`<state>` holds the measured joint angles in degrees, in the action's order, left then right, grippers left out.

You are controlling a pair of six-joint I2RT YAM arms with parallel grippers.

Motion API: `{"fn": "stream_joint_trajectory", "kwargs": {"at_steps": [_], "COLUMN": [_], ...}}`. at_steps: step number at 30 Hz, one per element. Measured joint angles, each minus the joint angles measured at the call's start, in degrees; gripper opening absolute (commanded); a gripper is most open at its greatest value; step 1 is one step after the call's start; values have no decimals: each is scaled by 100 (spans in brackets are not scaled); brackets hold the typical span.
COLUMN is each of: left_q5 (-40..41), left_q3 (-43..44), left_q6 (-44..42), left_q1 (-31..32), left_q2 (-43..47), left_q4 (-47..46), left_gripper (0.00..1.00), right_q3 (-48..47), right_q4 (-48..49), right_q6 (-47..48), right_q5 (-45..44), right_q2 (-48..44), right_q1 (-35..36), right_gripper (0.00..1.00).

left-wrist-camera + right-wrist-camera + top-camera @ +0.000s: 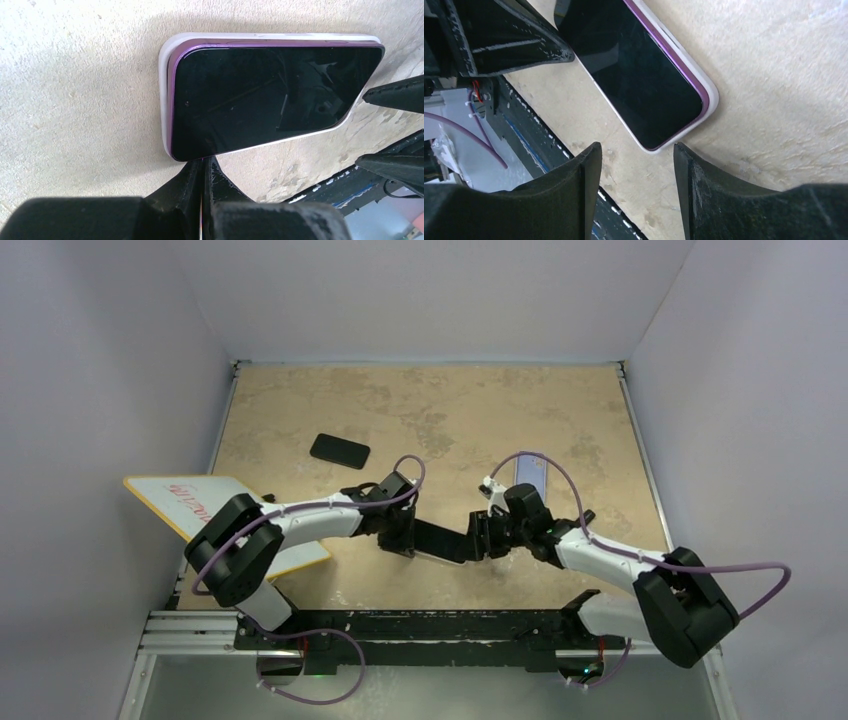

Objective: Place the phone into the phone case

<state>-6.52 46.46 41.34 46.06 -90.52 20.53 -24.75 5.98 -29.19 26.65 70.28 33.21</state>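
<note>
Phone [270,95]: black glass face, purple metal edge, lying face up inside the white phone case [164,90]. The case rim shows along its short end and both long sides. I cannot tell whether every corner is pressed home. It lies on the tan table [420,400], near the front edge, midway between my two arms.

View differences: the top view shows the phone only as a dark strip hidden between the wrists. It alone shows a black slab [340,450] farther back on the left, a pale blue item [530,475] behind the right wrist, and a white board [190,502] beside the left arm. The wrist views give the purple edge and the white rim.

Left gripper [202,172]: clenched, fingers pressed together with nothing between them, tips touching the phone's long edge near a corner.

Right gripper [636,170]: about half open, holding nothing. The far corner of the cased phone lies just beyond the gap and touches neither finger.
</note>
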Motion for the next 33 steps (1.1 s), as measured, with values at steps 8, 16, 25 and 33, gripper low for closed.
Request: {"fn": "stream_joint_trajectory", "kwargs": {"at_steps": [8,16,25,33], "left_q5": [-26,557,682,673], "left_q3": [208,190,-63,-72], "left_q6": [-44,-7,85,114], "left_q1": [-101,-258,-289,-289], "left_q2": [-151,81,417,361], "left_q4": [111,-17,-208,-267], "left_gripper": [15,33,11,0], "right_q3": [74,-671,-1436,-1648], "right_q4": [-63,-2,138,223], "right_q6": [-382,-210,334,616], "right_q5": [-260,-772,-706,-295], "right_q2": [-487,-17,1283,2033], "right_q1": [4,4,-20,-55], "right_gripper": [70,75,77,70]}}
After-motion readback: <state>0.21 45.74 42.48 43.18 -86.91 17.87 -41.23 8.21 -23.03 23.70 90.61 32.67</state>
